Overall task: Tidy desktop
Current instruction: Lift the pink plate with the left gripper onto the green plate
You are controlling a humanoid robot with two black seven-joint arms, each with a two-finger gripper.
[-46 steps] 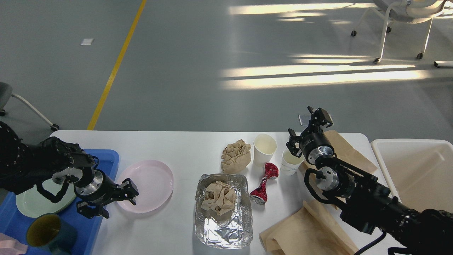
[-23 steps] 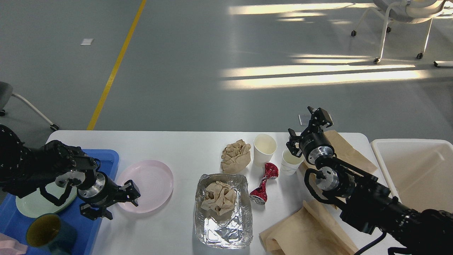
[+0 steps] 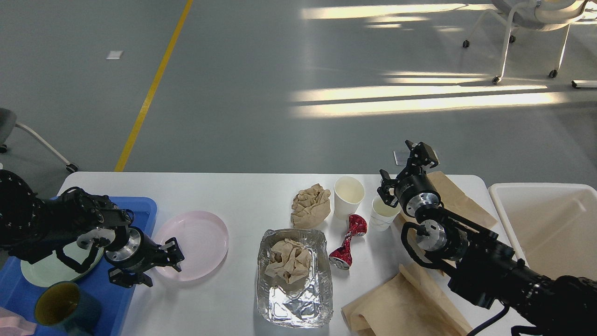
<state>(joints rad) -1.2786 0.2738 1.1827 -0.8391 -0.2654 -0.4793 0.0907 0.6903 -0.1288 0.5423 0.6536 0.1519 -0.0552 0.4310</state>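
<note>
1. Reaching low at the near-left rim of the pink plate [image 3: 192,244], the left gripper [image 3: 161,261] has its fingers apart, straddling the rim with nothing clamped. A shallow bite could let the plate slide across the desktop [image 3: 233,196] rather than lift.
2. Blue tray [image 3: 140,207] sits just beside the plate, already carrying a green plate [image 3: 42,273] and a dark mug [image 3: 63,308]; a tilted plate could knock either.
3. Right gripper [image 3: 405,168] hangs above the small paper cup [image 3: 383,213], fingers apart, empty. Its wrist is near the cup and could tip it.
4. Crushed red can [image 3: 347,242], foil tray [image 3: 294,275] and crumpled brown paper [image 3: 310,205] lie mid-desktop, untouched.
5. Hard to tell: whether the left fingers touch the plate. White bin [image 3: 541,196], brown paper sheet [image 3: 401,308] and mug are cut off.
</note>
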